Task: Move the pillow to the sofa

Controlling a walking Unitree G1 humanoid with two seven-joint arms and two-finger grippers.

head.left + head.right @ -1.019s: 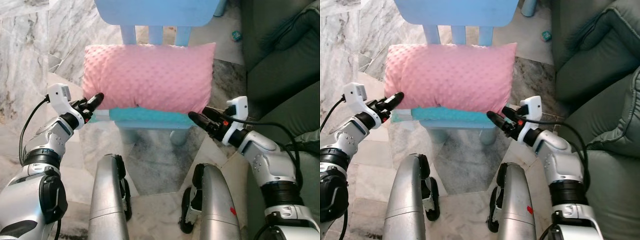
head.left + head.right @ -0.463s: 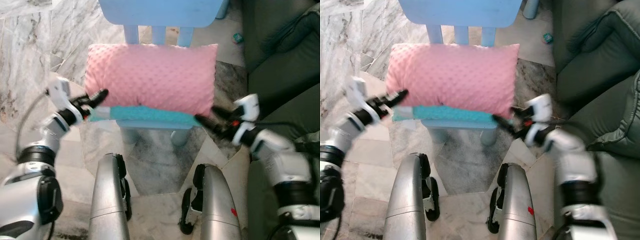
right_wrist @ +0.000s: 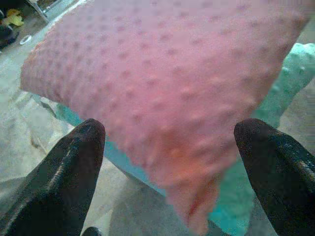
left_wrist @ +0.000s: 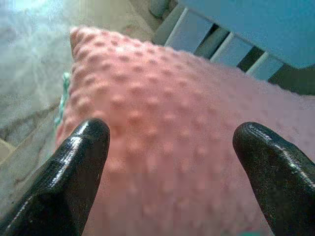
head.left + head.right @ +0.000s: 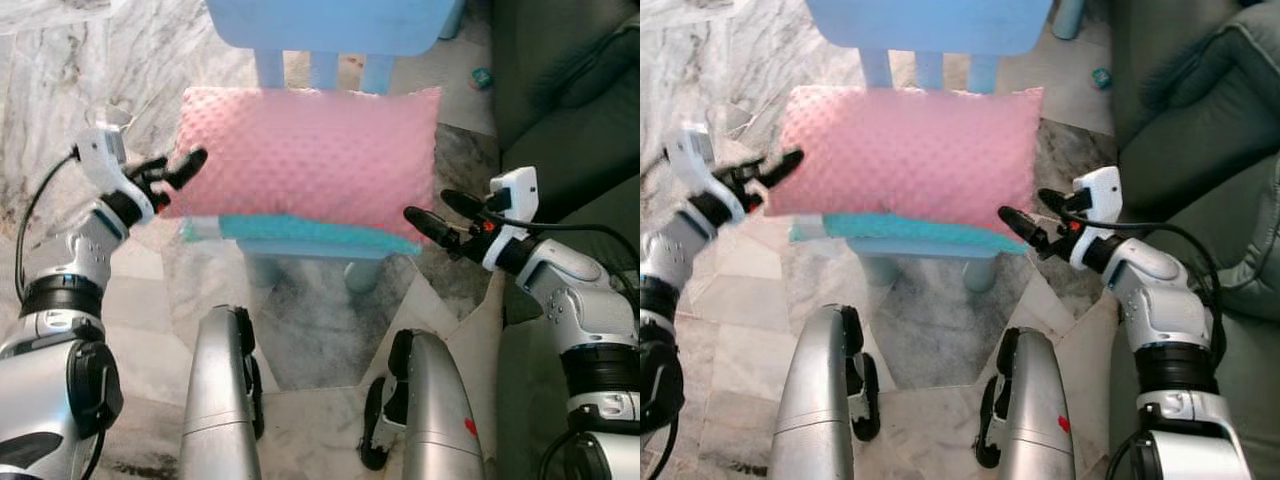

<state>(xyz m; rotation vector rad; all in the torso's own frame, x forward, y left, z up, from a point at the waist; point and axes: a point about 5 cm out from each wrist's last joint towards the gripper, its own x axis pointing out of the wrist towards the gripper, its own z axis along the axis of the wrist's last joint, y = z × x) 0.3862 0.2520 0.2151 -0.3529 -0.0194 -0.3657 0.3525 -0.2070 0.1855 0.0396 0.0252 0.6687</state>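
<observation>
Our left gripper (image 5: 172,171) has risen; both grippers, right (image 5: 432,214), gape beside the soft, light pink dotted pillow (image 5: 310,160); we'd squeeze its ends.

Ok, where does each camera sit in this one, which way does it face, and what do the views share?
Left eye: on the head, looking down at the pink pillow on the blue chair; both arms and legs show.
Right eye: same scene, more of the green sofa.
Left wrist: looks along the left gripper at the pillow's end, fingers open.
Right wrist: looks along the right gripper at the pillow's other end, fingers open.
All four share the pillow.
</observation>
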